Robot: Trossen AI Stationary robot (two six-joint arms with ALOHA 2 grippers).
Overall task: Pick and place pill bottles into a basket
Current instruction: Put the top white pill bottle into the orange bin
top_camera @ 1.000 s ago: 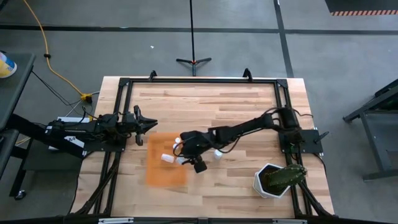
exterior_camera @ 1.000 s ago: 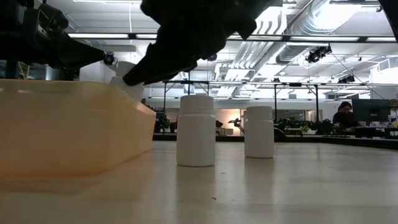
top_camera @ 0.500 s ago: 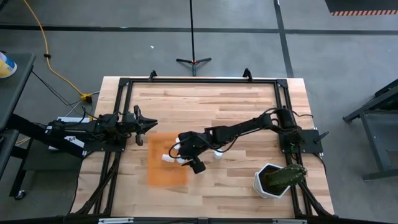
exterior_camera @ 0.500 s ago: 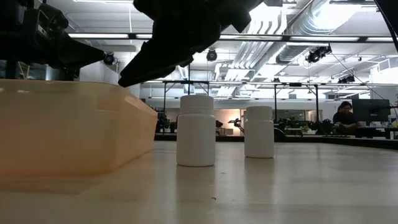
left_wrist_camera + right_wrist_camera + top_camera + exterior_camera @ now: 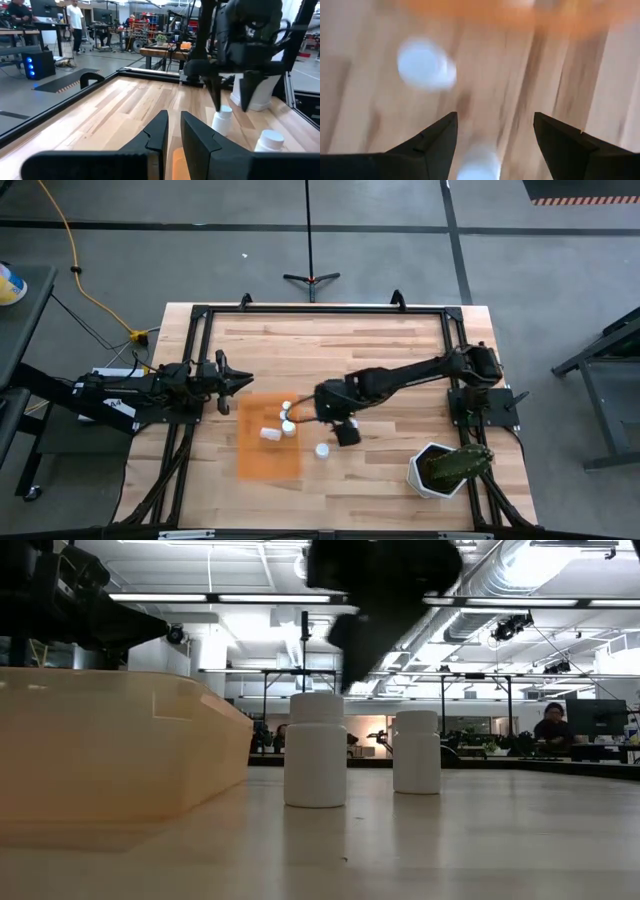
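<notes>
The orange tray [image 5: 262, 458] lies left of centre and holds four white pill bottles [image 5: 271, 434], three upright and one on its side. Two more bottles stand upright on their bases on the wood to its right [image 5: 316, 750] [image 5: 417, 750]. My right gripper [image 5: 495, 117] is open and empty. It points down over one of them, the bottle's cap [image 5: 477, 167] below and between its fingers; from the left wrist view it [image 5: 231, 100] hangs just above that bottle [image 5: 222, 120]. My left gripper [image 5: 173, 130] is slightly open, level above the table at the tray's far left corner.
A white pot with a green plant [image 5: 438, 470] stands at the near right corner. A black frame [image 5: 320, 310] runs around the table. The tray's wall [image 5: 110, 740] rises left of the standing bottles. Bare wood lies toward the far side.
My right gripper has gone from over the tray's right rim toward the table's right, and now hangs above the two standing bottles. The bottle that showed at its fingers a second ago is no longer with it.
</notes>
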